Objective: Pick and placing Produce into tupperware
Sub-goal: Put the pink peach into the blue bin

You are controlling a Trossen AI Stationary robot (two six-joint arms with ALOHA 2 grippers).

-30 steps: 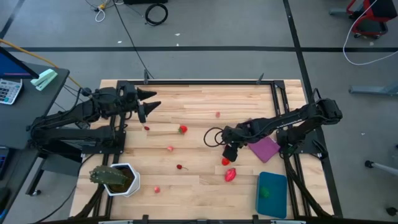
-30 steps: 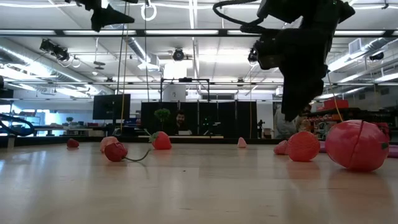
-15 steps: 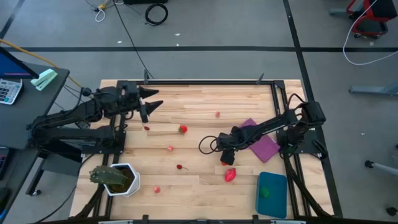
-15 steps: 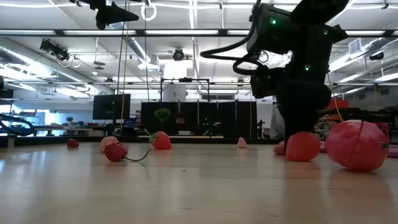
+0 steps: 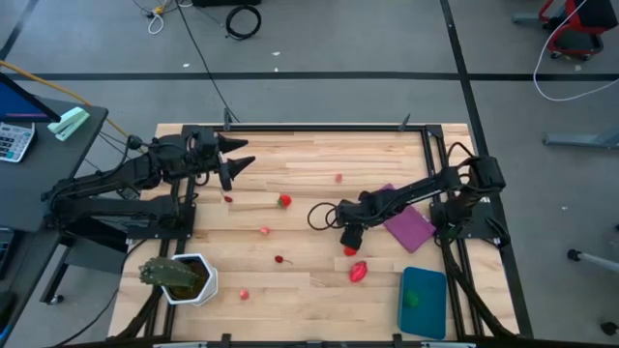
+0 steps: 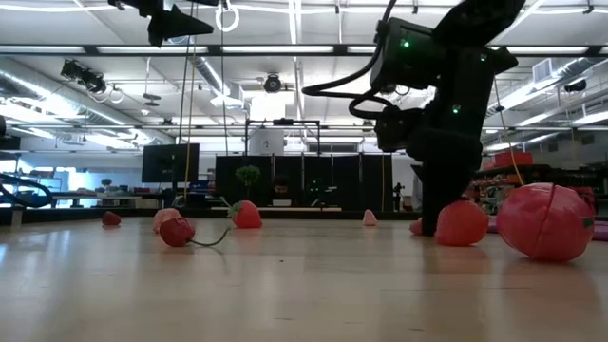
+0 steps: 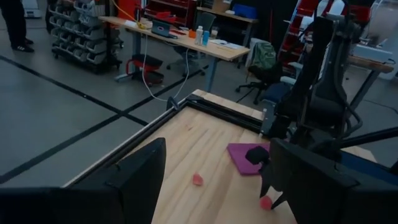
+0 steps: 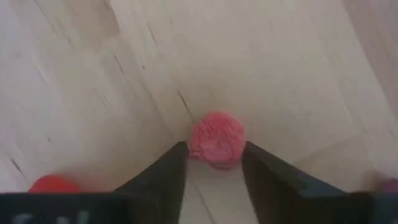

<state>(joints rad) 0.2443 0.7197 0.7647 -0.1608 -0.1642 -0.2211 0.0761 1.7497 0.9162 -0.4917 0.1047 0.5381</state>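
My right gripper (image 5: 350, 238) is down at the table's middle-right, its tips (image 8: 215, 163) on either side of a small pink-red produce piece (image 8: 216, 139). A round red piece (image 5: 350, 251) lies just on its near side, and a bigger pink-red one (image 5: 359, 272) nearer still. The teal tupperware (image 5: 423, 302) rests flat at the near right corner with a green piece (image 5: 416, 298) inside. Other small pieces lie scattered, such as a red strawberry (image 5: 284, 201). My left gripper (image 5: 235, 157) waits open, high over the far left. My right gripper is closing on the small pink-red piece from its two sides (image 8: 193, 144), not yet gripping it, between the free ends of the fingers (image 8: 169, 167). The fingers come from above, pointing down at the table. The piece still sits on the wood.
A flat purple sheet (image 5: 407, 225) lies under the right arm, far of the tupperware. A cactus in a white pot (image 5: 184, 278) stands at the near left corner. Small pieces (image 5: 264, 230) (image 5: 280, 259) (image 5: 338, 178) dot the table's middle. A black frame edges the table.
My right gripper has come down from above the table until its tips reach the wood, shifting slightly toward the table's left, beside the round red piece. The produce pieces have stayed where they were.
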